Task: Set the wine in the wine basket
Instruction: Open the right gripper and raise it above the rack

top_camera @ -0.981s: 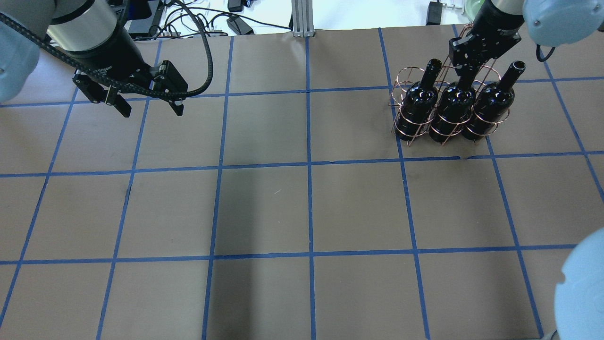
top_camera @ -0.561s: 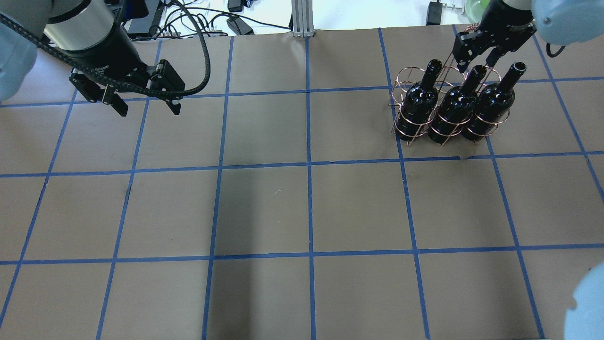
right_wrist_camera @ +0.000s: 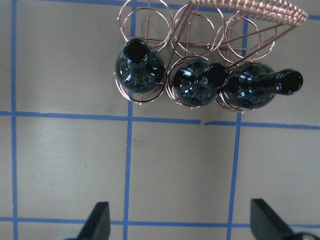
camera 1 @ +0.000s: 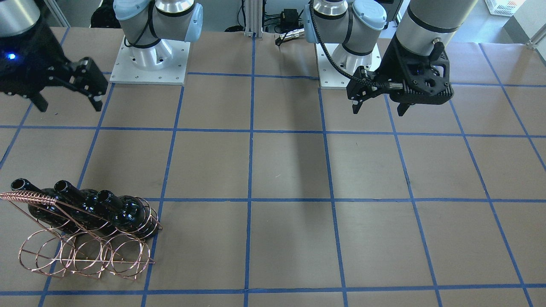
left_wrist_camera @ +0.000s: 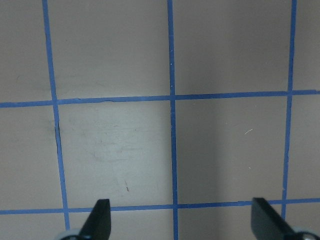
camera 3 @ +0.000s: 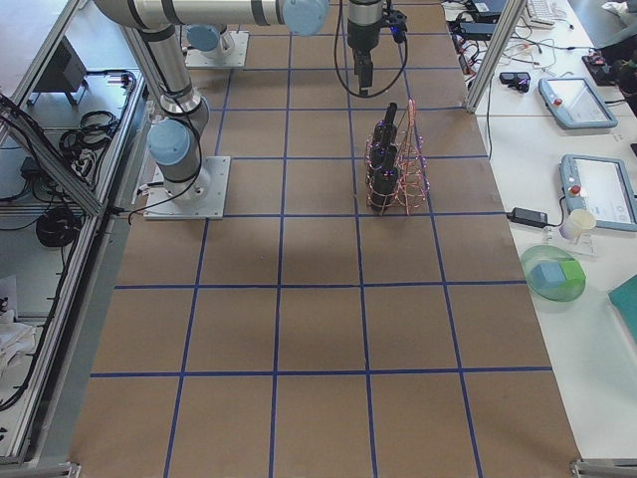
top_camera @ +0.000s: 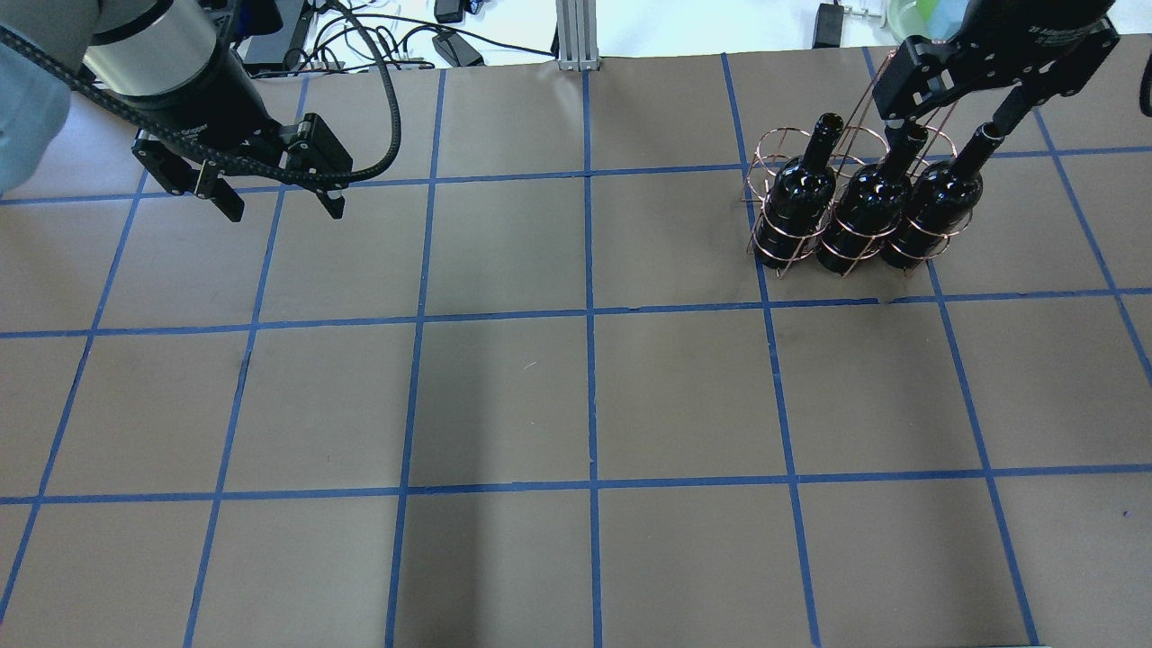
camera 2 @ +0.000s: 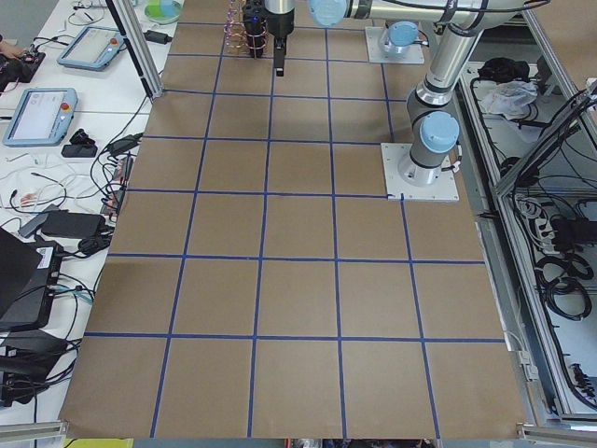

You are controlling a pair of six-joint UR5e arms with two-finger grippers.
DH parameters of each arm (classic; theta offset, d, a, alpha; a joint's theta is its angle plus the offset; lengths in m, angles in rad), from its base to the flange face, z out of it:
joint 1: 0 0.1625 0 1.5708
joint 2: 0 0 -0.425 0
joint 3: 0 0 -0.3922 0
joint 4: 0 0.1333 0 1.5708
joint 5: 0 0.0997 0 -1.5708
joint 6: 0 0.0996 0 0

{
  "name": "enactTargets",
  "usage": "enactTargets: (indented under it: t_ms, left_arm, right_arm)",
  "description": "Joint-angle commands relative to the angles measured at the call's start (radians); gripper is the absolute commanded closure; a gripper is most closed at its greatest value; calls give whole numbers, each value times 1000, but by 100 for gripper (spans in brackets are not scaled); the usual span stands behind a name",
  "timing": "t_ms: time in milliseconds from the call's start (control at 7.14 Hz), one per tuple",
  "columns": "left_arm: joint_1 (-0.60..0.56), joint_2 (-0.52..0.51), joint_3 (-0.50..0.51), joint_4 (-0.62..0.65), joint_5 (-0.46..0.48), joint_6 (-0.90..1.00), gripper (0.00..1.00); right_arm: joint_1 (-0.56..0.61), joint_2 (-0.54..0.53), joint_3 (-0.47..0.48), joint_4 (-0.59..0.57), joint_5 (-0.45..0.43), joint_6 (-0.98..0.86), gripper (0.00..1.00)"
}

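Note:
Three glossy black bottles stand in the robot-side row of the copper wire wine basket (top_camera: 776, 151), which also shows in the front view (camera 1: 85, 256) and the right wrist view (right_wrist_camera: 149, 24). The wine (top_camera: 868, 202) is the middle bottle (right_wrist_camera: 200, 85) (camera 1: 87, 204), upright in its ring and free of any gripper. My right gripper (top_camera: 954, 121) (camera 1: 68, 102) (right_wrist_camera: 182, 225) is open and empty, raised above the bottle tops on the robot's side of the basket. My left gripper (top_camera: 281, 205) (camera 1: 379, 108) (left_wrist_camera: 182, 225) is open and empty above bare table at the far left.
The table is brown paper with a blue tape grid (top_camera: 589, 315). The basket's far row of rings (camera 1: 64, 256) holds nothing. Cables and devices lie beyond the far table edge (top_camera: 432, 40). A green bowl (camera 3: 552, 274) sits on the side bench.
My right gripper was around the middle bottle's neck, then opened, let go and rose away from it. The bottle stays in its ring. The left gripper barely moved.

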Motion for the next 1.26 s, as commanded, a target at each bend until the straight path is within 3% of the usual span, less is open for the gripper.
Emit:
enactTargets:
  t_ms: [0, 420, 1121]
  left_arm:
    - [0, -1, -2, 0, 0, 0, 0]
    - [-1, -1, -2, 0, -2, 0, 0]
    - [0, 1, 0, 1, 0, 0, 0]
  right_arm:
    - [108, -163, 87, 65, 6, 212, 0]
    - [134, -128, 95, -13, -13, 212, 0]
    - [134, -96, 96, -15, 41, 222, 0]
